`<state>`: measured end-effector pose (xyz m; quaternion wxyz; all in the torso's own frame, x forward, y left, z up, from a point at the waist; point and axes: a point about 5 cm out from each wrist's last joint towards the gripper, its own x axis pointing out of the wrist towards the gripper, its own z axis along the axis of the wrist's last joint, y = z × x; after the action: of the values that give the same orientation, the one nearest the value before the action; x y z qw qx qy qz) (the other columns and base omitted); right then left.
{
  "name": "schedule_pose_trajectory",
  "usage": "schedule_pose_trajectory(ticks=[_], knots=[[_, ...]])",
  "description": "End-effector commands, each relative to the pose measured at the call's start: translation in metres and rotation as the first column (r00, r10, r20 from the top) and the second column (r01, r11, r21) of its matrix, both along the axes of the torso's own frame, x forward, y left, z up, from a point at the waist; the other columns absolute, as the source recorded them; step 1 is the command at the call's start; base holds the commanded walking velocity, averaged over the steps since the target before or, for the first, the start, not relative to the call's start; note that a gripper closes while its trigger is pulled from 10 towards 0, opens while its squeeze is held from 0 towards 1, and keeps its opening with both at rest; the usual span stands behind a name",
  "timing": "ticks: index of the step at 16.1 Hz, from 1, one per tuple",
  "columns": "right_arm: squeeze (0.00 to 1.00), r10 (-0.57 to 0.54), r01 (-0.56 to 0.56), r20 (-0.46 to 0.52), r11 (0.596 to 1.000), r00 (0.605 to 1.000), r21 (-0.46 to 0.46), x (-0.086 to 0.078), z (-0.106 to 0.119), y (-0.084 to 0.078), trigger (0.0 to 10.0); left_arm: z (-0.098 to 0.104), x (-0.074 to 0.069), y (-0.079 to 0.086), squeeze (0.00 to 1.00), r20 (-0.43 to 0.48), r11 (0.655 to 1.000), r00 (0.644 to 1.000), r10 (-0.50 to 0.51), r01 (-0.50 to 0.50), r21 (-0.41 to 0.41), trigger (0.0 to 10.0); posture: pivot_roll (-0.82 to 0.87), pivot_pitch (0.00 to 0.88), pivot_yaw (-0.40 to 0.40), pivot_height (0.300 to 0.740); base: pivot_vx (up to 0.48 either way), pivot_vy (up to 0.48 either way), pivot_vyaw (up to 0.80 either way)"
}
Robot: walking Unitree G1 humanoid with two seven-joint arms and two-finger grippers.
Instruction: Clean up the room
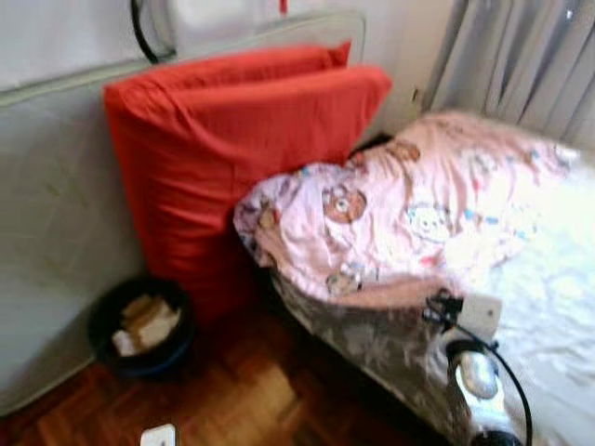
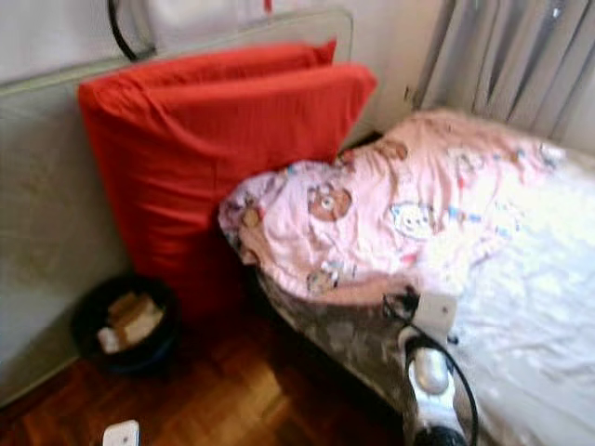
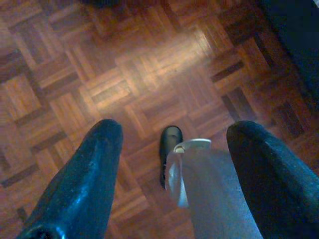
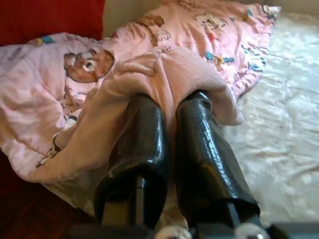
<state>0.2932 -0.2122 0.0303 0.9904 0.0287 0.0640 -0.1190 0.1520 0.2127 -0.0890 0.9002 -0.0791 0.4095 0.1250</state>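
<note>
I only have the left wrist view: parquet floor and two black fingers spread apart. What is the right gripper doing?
Observer: The right gripper is at the edge of the bed, its black fingers closed on a fold of the pink fleece blanket with bear prints.
Operator: Is the blanket spread flat?
Observer: No. It lies bunched in a heap at the corner of the white-sheeted mattress, hanging over the side.
Operator: Anything near the bed I should know about?
Observer: A big red folded cushion leans upright against the wall beside the bed, and a round black waste bin with paper scraps in it stands on the floor at its foot.
</note>
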Motion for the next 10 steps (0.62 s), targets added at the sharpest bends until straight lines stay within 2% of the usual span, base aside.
schedule_pose_trajectory(ticks=[1, 3, 4, 7, 9, 10], knots=[[0.0, 0.001, -0.001, 0.037, 1.0, 0.999, -0.013, 0.003, 0.006, 0.0, 10.0, 0.0, -0.001, 0.0, 0.0, -0.01, 1.0, 1.0, -0.026, 0.026, 0.008, 10.0, 0.0, 0.069, -0.015, 0.74, 0.0, 0.0, 0.0], [0.0, -0.02, 0.023, 0.07, 0.999, 0.997, -0.03, 0.0, 0.009, -0.003, 10.0, 0.0, -0.001, 0.0, 0.0, -0.011, 1.0, 1.0, -0.029, 0.029, 0.008, 10.0, 0.0, 0.07, -0.016, 0.74, 0.0, 0.0, 0.0], [0.0, 0.007, 0.012, 0.128, 0.989, 0.992, -0.15, 0.0, 0.019, -0.003, 10.0, 0.0, -0.001, 0.0, 0.0, -0.01, 0.999, 0.999, -0.031, 0.031, 0.009, 10.0, 0.01, 0.072, -0.015, 0.74, 0.0, 0.0, 0.0], [0.0, -0.022, 0.07, 0.233, 0.977, 0.972, -0.199, 0.004, 0.041, -0.008, 10.0, 0.0, -0.001, 0.0, 0.0, -0.012, 0.999, 0.999, -0.033, 0.033, 0.016, 10.0, 0.0, 0.071, -0.014, 0.74, 0.0, 0.0, 0.0], [0.0, -0.034, 0.086, 0.24, 0.974, 0.97, -0.208, 0.004, 0.043, -0.01, 10.0, 0.0, -0.001, 0.001, 0.0, -0.012, 0.999, 0.999, -0.034, 0.035, 0.017, 10.0, 0.0, 0.072, -0.014, 0.74, 0.0, 0.0, 0.0], [0.0, -0.03, 0.074, 0.201, 0.974, 0.979, -0.213, 0.0, 0.034, -0.01, 10.0, 0.0, 0.0, 0.001, 0.0, -0.012, 0.999, 0.999, -0.038, 0.038, 0.017, 10.0, 0.0, 0.071, -0.015, 0.74, 0.0, 0.0, 0.0]])
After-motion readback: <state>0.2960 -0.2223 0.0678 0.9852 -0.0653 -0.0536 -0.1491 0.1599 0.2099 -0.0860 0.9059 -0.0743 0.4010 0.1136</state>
